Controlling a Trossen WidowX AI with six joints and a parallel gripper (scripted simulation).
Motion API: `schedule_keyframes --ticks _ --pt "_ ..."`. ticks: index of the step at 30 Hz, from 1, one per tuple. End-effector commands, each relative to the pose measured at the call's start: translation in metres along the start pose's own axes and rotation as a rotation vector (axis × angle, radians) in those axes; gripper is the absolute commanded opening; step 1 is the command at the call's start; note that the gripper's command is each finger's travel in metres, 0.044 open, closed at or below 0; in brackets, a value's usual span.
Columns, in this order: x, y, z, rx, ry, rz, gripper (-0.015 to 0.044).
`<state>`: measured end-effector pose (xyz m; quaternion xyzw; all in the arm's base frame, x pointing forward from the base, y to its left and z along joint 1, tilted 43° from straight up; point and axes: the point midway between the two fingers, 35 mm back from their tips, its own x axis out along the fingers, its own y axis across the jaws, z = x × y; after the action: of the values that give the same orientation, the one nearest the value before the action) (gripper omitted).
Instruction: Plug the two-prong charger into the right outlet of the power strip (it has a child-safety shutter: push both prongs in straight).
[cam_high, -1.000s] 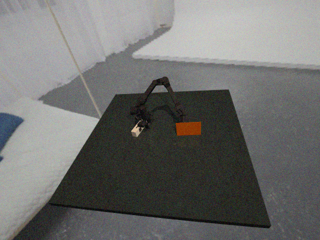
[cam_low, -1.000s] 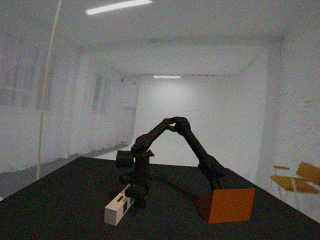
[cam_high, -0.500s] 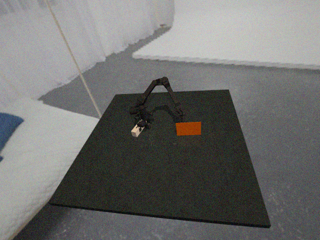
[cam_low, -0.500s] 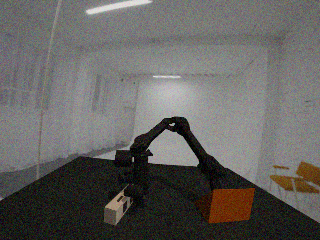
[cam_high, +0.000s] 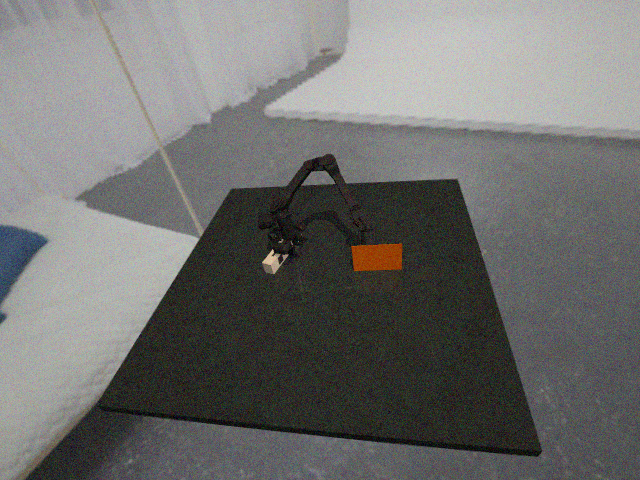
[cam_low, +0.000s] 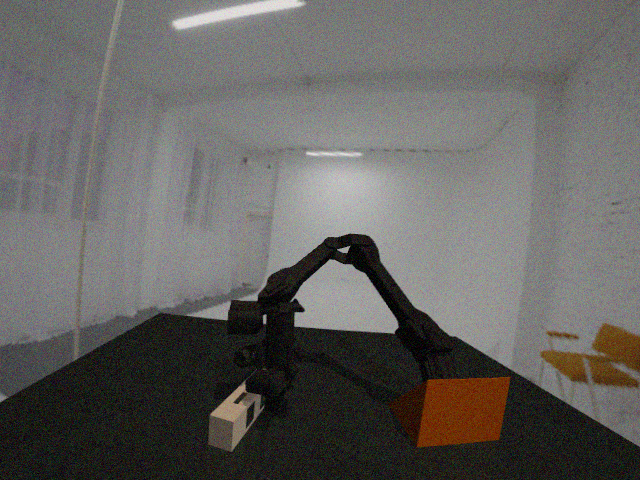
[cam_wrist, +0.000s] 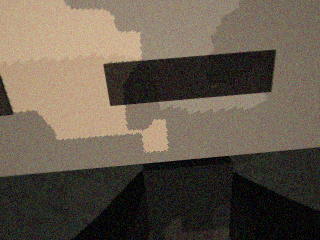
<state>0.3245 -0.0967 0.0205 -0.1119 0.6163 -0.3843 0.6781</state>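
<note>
The cream power strip (cam_high: 269, 263) (cam_low: 221, 429) (cam_wrist: 55, 95) lies on the dark table and fills the upper wrist view. A dark rectangle (cam_wrist: 195, 77) shows on its face there. My gripper (cam_high: 285, 249) (cam_low: 272, 395) (cam_wrist: 178, 175) is low beside the strip's far part, shut on the dark charger. In the wrist view the charger (cam_wrist: 190, 192) sits between the black fingers, its front end right at the strip's lower edge. No prongs show; they are hidden at that edge. I cannot tell how deep they sit, or in which outlet.
An orange block (cam_high: 377, 257) (cam_low: 462, 410) stands on the table (cam_high: 320, 351) (cam_low: 330, 439), to the right of the strip and near the arm's base. The arm arches above the table between the base and the strip.
</note>
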Motion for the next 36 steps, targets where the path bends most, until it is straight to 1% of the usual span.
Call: schedule_keyframes --ticks 1,36 --pt "0.0 0.0 0.002 -0.004 -0.002 -0.003 0.0" --pt "-0.001 0.0 0.016 -0.003 -0.003 -0.003 0.0"
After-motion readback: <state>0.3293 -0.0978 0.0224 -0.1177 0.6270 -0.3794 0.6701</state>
